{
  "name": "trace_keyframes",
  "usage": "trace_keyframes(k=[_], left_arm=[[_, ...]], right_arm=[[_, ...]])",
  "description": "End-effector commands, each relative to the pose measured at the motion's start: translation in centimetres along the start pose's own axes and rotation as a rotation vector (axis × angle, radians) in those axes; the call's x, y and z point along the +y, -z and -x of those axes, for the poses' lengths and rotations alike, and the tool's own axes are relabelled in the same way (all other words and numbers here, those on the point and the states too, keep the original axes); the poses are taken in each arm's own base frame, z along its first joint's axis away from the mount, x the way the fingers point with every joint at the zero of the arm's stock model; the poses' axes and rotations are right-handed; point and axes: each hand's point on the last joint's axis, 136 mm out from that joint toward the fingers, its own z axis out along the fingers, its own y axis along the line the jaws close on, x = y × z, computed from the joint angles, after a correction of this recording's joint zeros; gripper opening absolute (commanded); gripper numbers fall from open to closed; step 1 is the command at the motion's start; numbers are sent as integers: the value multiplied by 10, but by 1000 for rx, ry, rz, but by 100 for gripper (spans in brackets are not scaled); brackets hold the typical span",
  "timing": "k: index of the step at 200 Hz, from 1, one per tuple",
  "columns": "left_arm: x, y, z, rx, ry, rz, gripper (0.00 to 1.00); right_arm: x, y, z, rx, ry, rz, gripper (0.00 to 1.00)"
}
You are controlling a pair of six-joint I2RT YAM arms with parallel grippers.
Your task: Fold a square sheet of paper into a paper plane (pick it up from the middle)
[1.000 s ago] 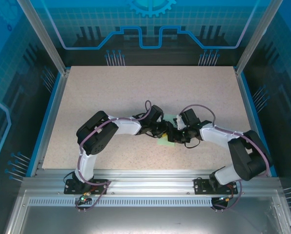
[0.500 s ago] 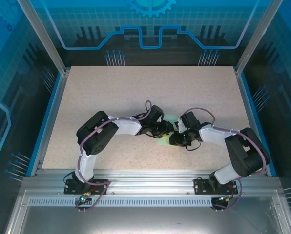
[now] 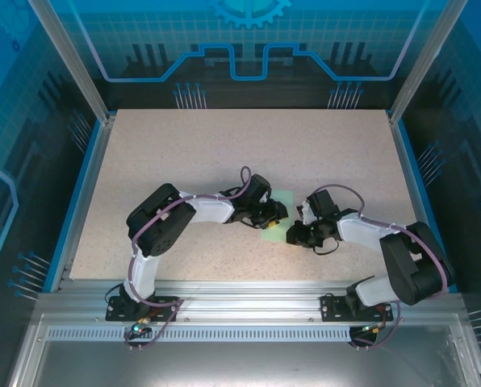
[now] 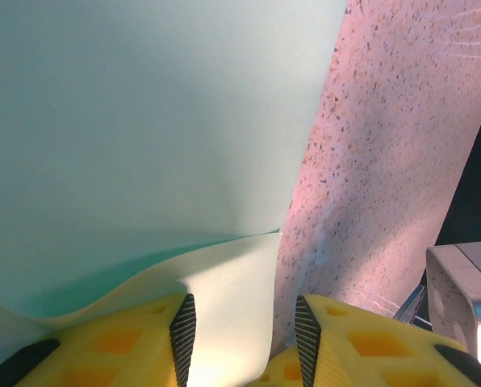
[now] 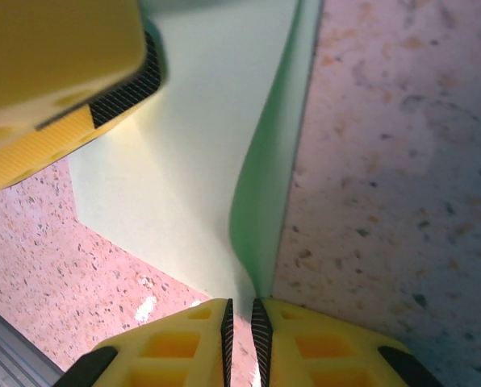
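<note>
The square sheet of paper (image 3: 273, 230) is pale mint green and lies on the table between my two grippers. In the left wrist view the paper (image 4: 144, 121) spreads ahead, and its near edge curls up between the jaws of my left gripper (image 4: 244, 343), which stand open and apart from it. In the top view my left gripper (image 3: 278, 211) sits over the sheet's left side. My right gripper (image 5: 242, 318) is slightly open at the sheet's near corner, and the paper (image 5: 200, 161) rises in a fold toward its tips. From above, my right gripper (image 3: 293, 235) is at the sheet's right edge.
The speckled beige table (image 3: 224, 153) stretches far beyond the paper on all sides. Blue walls and metal posts (image 3: 71, 64) fence it in. A yellow finger of the left gripper (image 5: 55, 64) shows at the top left of the right wrist view.
My right gripper has drawn back to the right and toward the near edge, away from the left gripper. More of the paper shows between them. The left arm has barely moved.
</note>
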Motion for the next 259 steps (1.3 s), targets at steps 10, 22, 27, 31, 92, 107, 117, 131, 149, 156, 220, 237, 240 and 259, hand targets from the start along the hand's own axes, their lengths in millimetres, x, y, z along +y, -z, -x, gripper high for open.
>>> trace_keyframes(k=[10,22,27,31,92,107,117,131,149,156,220,237,240,259], left_arm=[[37,-8,-3,9,29,128,42],[36,-8,-3,11,29,125,42],[36,-8,-3,11,29,124,42],[36,-8,-3,10,29,123,42],[29,-8,-1,9,23,108,42],[28,-8,-1,10,24,106,42],[27,-8,-1,10,23,103,42],[25,-8,-1,13,21,97,42],[21,-7,-1,14,13,91,43],[19,-6,0,13,7,86,43],[-27,19,4,5,-56,-30,48],[-31,24,1,11,-43,-61,48],[-33,24,0,12,-41,-69,48],[-34,23,-6,28,-21,-98,47]], right_arm=[[-24,6,-32,93,-94,-73,19],[-11,12,-22,56,-71,-24,19],[-4,15,-18,39,-61,-1,20],[1,18,-14,26,-54,14,20],[38,12,24,-32,-9,89,20],[33,0,25,-6,-23,85,19],[25,-8,23,10,-38,58,19],[7,-13,17,27,-54,-10,18],[-15,-16,4,47,-94,-64,18],[-20,-17,0,52,-106,-67,17],[-17,-20,-4,50,-121,-14,11],[-17,-20,-3,47,-120,-11,11],[-17,-21,-3,49,-121,-11,11],[-17,-21,-2,46,-122,-9,11]])
